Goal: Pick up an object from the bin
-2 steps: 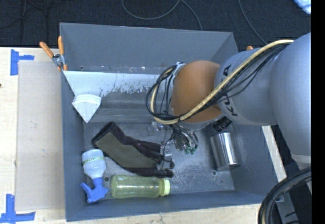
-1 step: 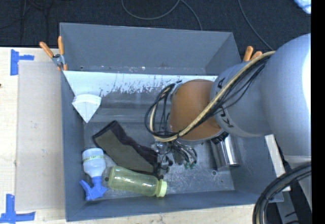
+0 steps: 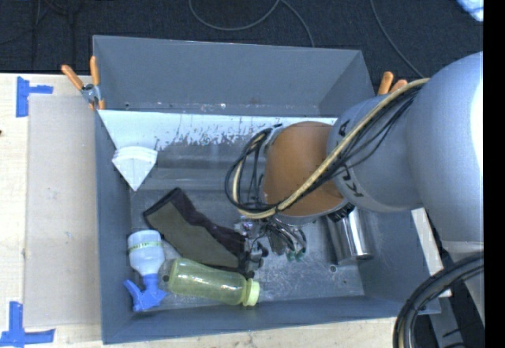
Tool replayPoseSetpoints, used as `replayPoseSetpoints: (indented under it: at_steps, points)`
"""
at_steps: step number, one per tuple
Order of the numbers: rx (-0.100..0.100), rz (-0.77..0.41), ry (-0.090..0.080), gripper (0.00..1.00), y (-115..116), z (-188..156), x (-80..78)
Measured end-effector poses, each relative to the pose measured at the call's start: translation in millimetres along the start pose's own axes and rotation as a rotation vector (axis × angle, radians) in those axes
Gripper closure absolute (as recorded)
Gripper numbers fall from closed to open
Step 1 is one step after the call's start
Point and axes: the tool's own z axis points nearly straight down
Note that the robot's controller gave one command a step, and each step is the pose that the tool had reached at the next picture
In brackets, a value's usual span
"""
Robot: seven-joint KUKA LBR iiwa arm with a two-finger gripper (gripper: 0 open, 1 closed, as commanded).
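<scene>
My gripper (image 3: 264, 242) hangs low in the middle of the bin, below the arm's orange cover. It sits at the right end of a dark olive cloth strap (image 3: 183, 225) that runs from the bin's left middle toward the centre. Just in front of it a pale green plastic bottle (image 3: 207, 282) lies on its side along the bin's front wall. A shiny metal can (image 3: 352, 236) lies to the right of the gripper, partly under the arm.
A white and blue spray-bottle top (image 3: 145, 261) lies at the front left by the green bottle's end. A white paper cone (image 3: 135, 162) rests against the left wall. The arm and its cables cover the bin's right middle.
</scene>
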Motion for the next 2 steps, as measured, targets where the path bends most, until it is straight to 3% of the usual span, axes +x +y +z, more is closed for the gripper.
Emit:
replayPoseSetpoints:
  at_steps: [1,2]
  points:
    - [0.000,-0.001,-0.002,1.00,5.0,-121.5,-17.6]
    - [0.000,0.000,-0.001,1.00,5.0,-121.5,-17.6]
